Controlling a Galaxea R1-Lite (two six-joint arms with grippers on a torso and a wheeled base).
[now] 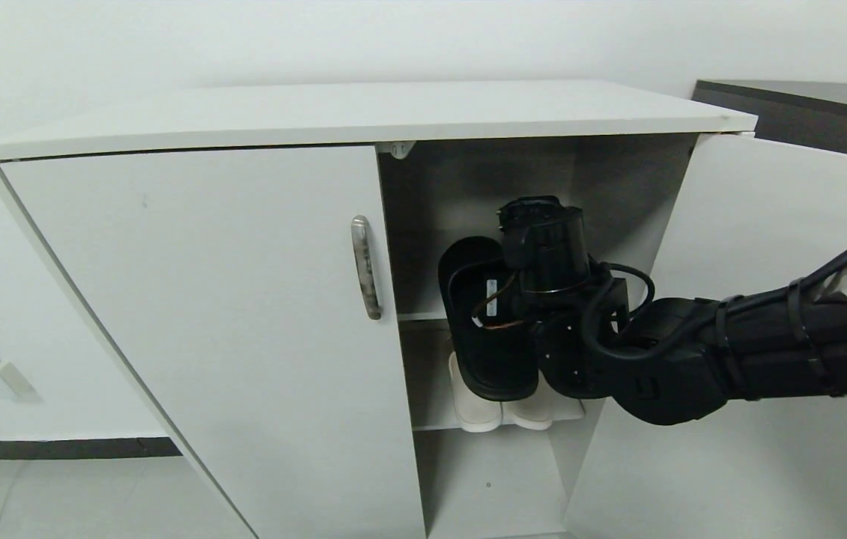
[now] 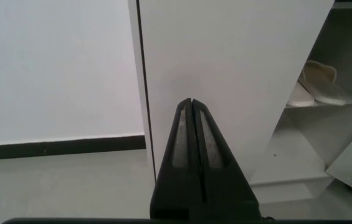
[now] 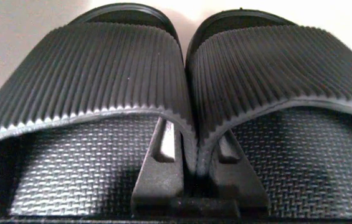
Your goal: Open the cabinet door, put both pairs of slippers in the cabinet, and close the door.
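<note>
Right gripper (image 3: 194,140) pinches both black ribbed rubber slippers (image 3: 107,74) by their touching straps, roughly flat at the white cabinet's (image 1: 363,112) opening.

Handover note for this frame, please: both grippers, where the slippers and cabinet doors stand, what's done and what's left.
Left gripper: shut, empty, in front of the closed left door.
Right gripper: shut on the black slippers, pinching both by their inner edges, inside the cabinet's open right half.
White slippers: on a shelf, below the black pair.
Done: right door open, white pair stowed.
Left: set the black pair down, release, pull the arm out, close the right door.
</note>
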